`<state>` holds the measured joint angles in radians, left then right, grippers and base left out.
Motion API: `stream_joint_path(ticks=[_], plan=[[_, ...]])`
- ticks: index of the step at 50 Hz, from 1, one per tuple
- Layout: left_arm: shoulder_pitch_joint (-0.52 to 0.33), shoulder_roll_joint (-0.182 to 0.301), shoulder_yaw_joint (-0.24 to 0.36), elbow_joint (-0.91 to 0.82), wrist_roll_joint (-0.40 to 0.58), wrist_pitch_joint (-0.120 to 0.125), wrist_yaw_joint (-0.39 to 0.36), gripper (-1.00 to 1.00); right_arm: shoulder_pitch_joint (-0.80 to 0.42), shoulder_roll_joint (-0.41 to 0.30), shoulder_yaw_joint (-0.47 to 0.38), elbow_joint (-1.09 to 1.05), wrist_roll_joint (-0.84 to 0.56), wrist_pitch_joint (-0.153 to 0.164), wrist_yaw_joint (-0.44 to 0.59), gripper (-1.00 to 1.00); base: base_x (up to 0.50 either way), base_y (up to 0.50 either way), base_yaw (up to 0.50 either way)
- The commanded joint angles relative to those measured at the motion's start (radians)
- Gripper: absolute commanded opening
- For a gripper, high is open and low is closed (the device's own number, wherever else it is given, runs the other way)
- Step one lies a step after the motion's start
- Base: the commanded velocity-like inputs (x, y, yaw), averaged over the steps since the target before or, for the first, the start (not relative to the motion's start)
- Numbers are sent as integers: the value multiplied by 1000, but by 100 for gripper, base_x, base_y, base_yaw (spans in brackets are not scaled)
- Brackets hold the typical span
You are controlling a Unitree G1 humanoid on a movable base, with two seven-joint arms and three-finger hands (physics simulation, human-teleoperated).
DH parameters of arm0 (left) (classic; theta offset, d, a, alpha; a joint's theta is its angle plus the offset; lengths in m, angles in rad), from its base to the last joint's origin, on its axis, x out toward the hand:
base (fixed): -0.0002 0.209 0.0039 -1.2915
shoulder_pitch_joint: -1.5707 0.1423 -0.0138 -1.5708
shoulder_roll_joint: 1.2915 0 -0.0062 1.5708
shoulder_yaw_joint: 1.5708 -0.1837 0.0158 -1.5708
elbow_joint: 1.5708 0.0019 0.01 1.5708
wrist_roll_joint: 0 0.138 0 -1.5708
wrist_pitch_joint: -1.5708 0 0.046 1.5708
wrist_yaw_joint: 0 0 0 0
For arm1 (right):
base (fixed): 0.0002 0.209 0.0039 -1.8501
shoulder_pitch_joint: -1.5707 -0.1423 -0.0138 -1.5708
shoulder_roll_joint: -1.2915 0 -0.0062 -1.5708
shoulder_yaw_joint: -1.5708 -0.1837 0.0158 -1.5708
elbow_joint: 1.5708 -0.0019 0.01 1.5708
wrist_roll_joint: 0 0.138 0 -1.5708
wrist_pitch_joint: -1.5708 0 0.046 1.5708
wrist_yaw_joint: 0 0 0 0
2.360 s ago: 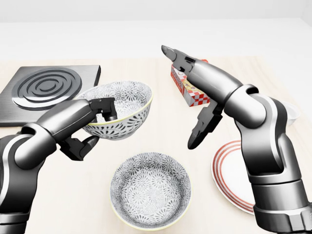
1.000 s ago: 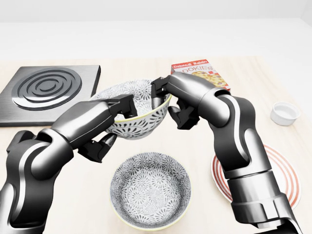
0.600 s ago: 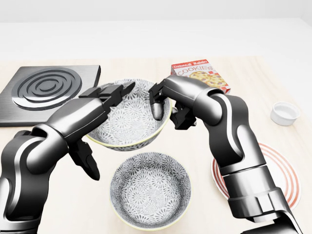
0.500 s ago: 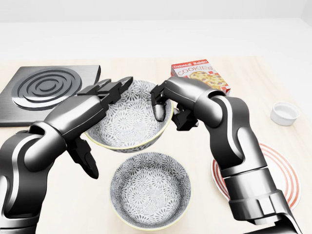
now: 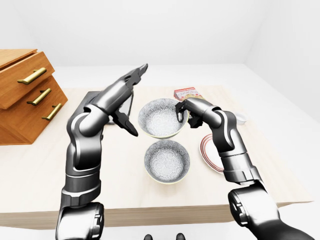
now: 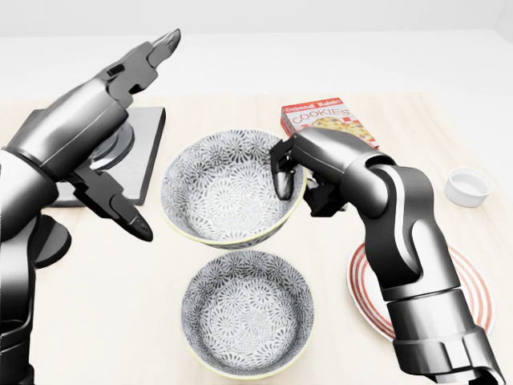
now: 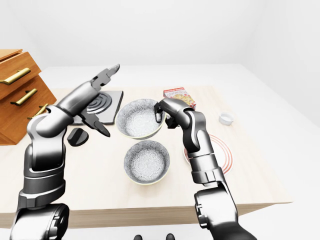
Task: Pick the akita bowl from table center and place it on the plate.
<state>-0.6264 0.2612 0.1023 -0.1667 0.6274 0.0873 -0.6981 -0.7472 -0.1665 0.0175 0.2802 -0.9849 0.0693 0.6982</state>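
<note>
The right hand (image 6: 309,172) is pinching the bowl (image 6: 216,192) at its right rim. One finger (image 6: 284,183) is hooked down inside the wall and the others are pressed against the outside. The bowl is white with a grey flower pattern and a pale yellow lip, and it is tipped so its mouth faces the cameras. It is held well above the surface (image 6: 120,321).

In the head view it sits in the middle, between the burner slab (image 7: 111,107) on the left and the cookie box (image 6: 325,120) at upper right. The plate (image 6: 469,277), white with red rings, lies toward the lower right, apart from the bowl and partly hidden by the right forearm. The bowl is not on it.

A second bowl (image 6: 247,313) of the same pattern stands upright on the surface just below the held one, close to it but not touching.

The left hand (image 6: 96,112) is up at the left of the view, clear of both bowls. It is spread wide and holds nothing: two fingers point up and to the right, and the thumb (image 6: 128,220) reaches down toward the bowl's left side.

A small white cup (image 6: 468,186) stands near the right edge. A small dark thing (image 7: 77,136) lies on the surface below the burner slab; I cannot tell what it is. Wooden drawers (image 5: 25,95) with brass handles stand at the far left.
</note>
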Motion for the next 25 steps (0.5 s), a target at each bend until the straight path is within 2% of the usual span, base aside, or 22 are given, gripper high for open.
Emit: stream_joint_path(ticks=[1,5,10,25], plan=[[-43,50,29,105,-127,0,0,100,14,-36,-32,-52,229,18,0,-100,0,0,0],[-38,49,29,167,-163,0,0,100,22,-52,-45,-68,238,18,0,-100,0,0,0],[-24,49,28,239,-205,0,68,100,54,-82,-65,-95,243,18,0,-100,0,0,0],[28,31,19,182,-226,0,86,100,164,-143,-124,-223,270,18,0,-100,0,0,0]])
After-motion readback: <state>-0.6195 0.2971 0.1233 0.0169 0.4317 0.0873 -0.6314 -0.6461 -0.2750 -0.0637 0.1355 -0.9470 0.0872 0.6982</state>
